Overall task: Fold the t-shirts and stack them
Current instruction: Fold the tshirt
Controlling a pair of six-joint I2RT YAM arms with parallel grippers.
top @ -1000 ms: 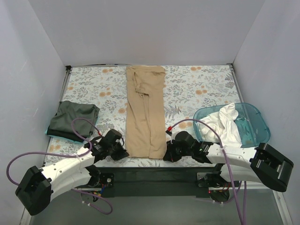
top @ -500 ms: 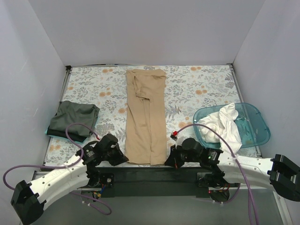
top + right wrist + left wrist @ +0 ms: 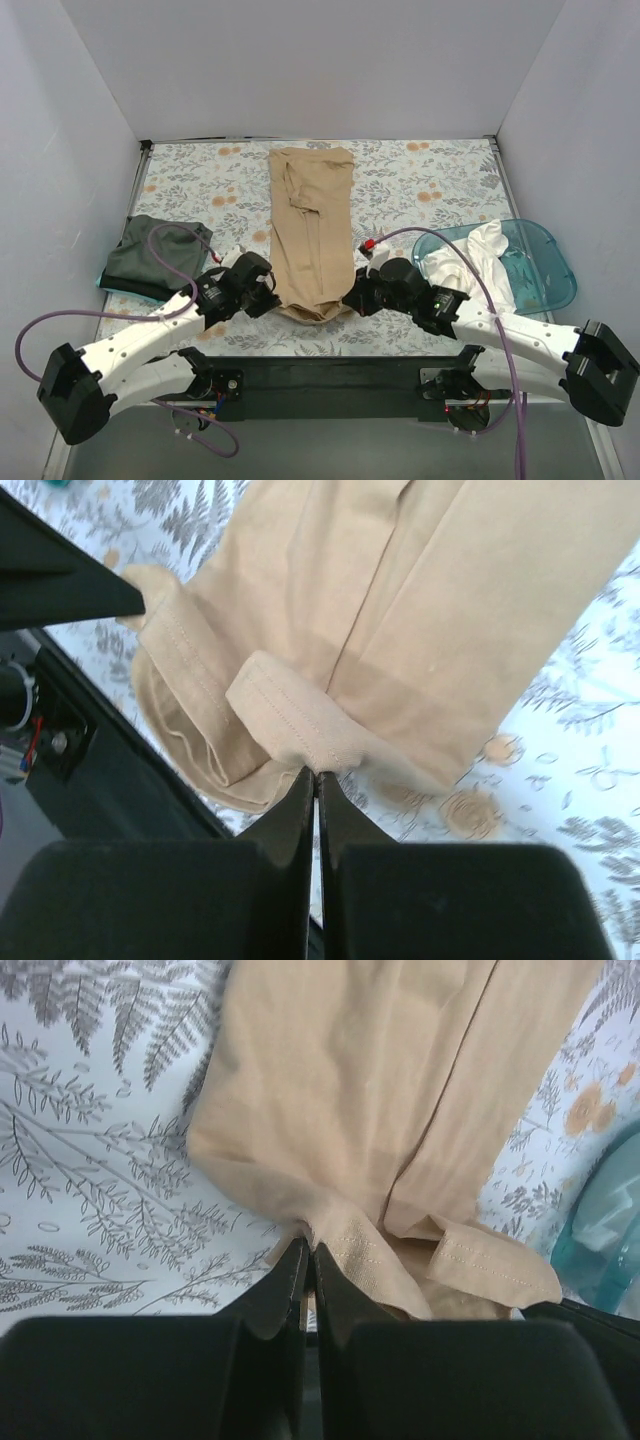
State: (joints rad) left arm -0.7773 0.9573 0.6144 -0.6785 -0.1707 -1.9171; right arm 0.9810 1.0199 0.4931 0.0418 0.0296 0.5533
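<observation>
A tan t-shirt [image 3: 310, 230] lies as a long strip down the middle of the floral table. Its near hem is lifted and curled over. My left gripper [image 3: 270, 296] is shut on the hem's left corner [image 3: 330, 1235]. My right gripper [image 3: 350, 298] is shut on the hem's right corner [image 3: 300, 745]. A folded dark grey-green t-shirt [image 3: 155, 255] lies at the left edge. White t-shirts [image 3: 470, 262] spill out of the teal tub [image 3: 545, 262] at the right.
The table covering [image 3: 420, 185] is floral cloth, walled by white panels at the back and sides. The dark base bar [image 3: 330, 380] runs along the near edge. Purple cables loop from both arms.
Both grippers have closed on the tan shirt's near hem and carried it up and away from the near edge, so the shirt's near end is now lifted and folding back.
</observation>
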